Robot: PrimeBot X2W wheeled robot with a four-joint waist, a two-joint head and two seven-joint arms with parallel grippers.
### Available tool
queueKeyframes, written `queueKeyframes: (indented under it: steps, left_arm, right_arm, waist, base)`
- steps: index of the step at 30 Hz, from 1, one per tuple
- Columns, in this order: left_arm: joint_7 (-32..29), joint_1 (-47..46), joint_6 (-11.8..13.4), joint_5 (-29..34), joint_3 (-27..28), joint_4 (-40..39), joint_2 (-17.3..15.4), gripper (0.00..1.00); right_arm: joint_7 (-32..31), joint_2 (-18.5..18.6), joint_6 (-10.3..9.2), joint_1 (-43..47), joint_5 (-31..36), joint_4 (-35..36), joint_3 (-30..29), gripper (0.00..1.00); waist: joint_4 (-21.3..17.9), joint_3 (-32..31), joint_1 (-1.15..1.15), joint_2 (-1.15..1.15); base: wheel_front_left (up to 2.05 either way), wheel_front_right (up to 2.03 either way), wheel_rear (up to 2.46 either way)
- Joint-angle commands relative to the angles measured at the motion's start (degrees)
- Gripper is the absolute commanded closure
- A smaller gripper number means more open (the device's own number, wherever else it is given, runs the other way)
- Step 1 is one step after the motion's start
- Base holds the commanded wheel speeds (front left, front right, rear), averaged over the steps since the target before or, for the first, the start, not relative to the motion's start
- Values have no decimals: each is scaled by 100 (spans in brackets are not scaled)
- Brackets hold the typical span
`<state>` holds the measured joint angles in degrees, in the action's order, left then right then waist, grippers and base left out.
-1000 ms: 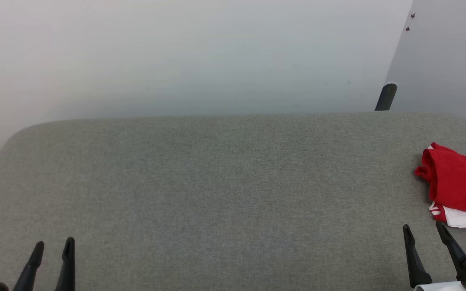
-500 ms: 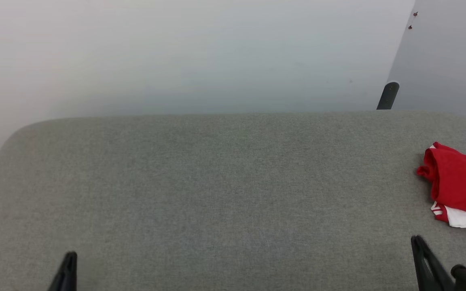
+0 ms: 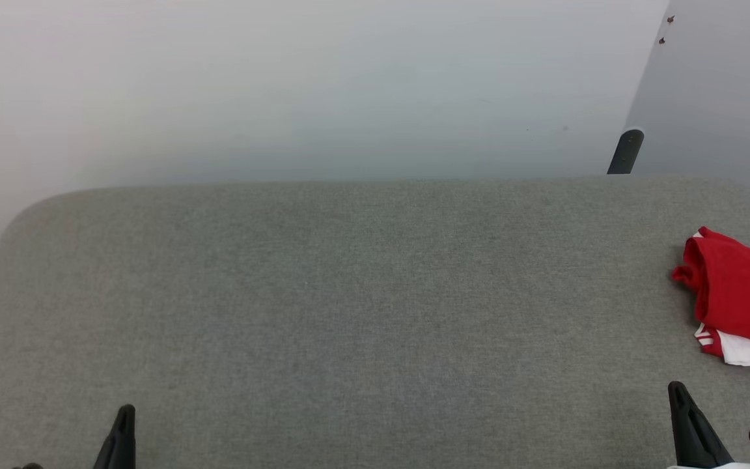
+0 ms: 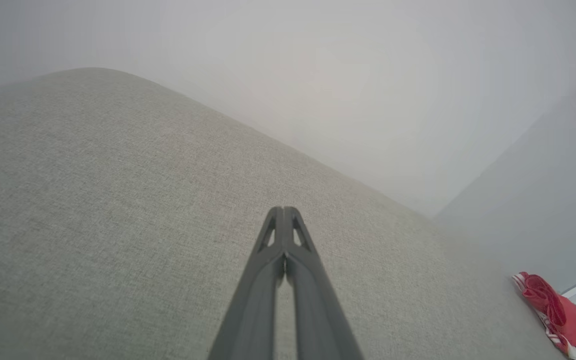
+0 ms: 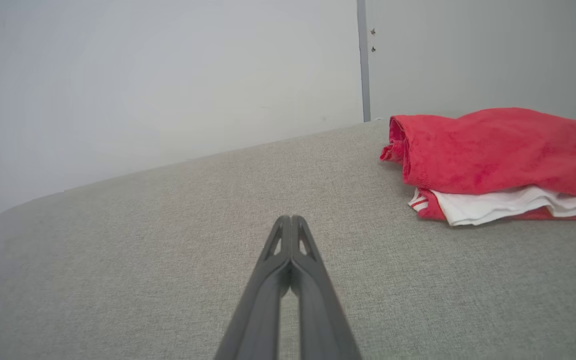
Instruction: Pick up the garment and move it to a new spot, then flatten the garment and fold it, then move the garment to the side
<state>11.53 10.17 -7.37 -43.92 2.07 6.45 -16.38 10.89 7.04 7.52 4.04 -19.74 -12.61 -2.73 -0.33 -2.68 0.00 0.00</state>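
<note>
Holds nothing in the left gripper [image 4: 284,214], both long dark fingers pressed flat together, tip to tip, over bare cloth. Has the right gripper [image 5: 291,221] the same way: closed on itself, empty, low over the grey woven-fabric tabletop with rounded corners [image 3: 349,293].

Has the garment, a red jersey-style T-shirt with a white sleeve and red-and-white striped trim [image 5: 493,150], out at the right-hand end of that tabletop, ahead and to the right of the right gripper, apart from it and far from the left one. Shows it as a compact bundle: red layers doubled over on top, white sleeve and a strip of trim poking out beneath, no chest lettering on view.

Seems, judging by that bundle and its place at the edge, to be at the close of the last step, with folding done and the piece set aside.

Calls for little next: probably just drawing both arms back without brushing the stack. Should the fold be judged too loose, would need the right fingers parted first, then a low approach from the near side.
</note>
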Motion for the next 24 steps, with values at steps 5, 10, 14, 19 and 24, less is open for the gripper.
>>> queueKeyframes:
  steps: [5,10,14,19,24]
  left_arm:
    - [-156,-268,-3,-489,83,13,54,100]
    - [-277,-374,-4,-816,108,64,146,100]
    - [-368,-453,-5,-1064,127,103,217,100]
    - [-476,-548,-5,-1357,150,152,299,100]
    - [-559,-621,-6,-1587,166,189,365,100]
  right_arm:
    - [-156,-17,-1,-225,-717,62,-60,100]
    - [-273,-47,-1,-286,-1206,50,-83,100]
    - [-362,-69,-1,-340,-1577,40,-102,100]
    - [-468,-96,-1,-390,-2012,27,-126,100]
    - [-550,-116,-2,-441,-2348,18,-143,100]
  waist:
    - [2,15,0,0]
    - [3,28,0,0]
    - [5,38,0,0]
    - [6,51,0,0]
    - [7,61,0,0]
  base:
    - [0,0,0]
    - [0,0,0]
    - [0,0,0]
    - [0,0,0]
    - [0,0,0]
